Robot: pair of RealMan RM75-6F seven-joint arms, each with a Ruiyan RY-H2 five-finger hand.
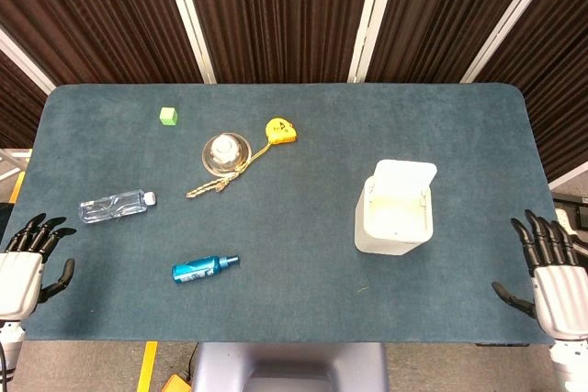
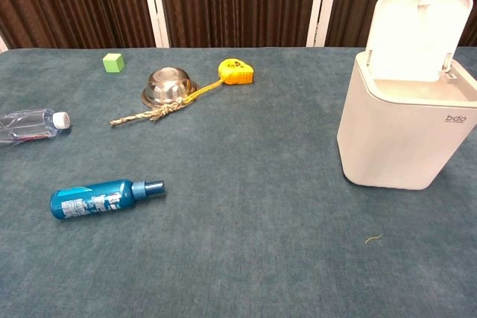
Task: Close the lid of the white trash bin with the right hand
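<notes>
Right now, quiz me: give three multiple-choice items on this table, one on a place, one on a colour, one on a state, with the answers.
1. Where does the white trash bin stand?
A. near the right hand
B. beside the green cube
C. at the left hand

2. What colour is the spray bottle?
A. red
B. blue
C. white

3. How is the bin's lid?
A. shut flat
B. lying on the table
C. raised upright

Answers: 1 A, the bin sits on the table's right part, towards that hand. 2 B, its body is blue. 3 C, the lid stands up behind the opening.
</notes>
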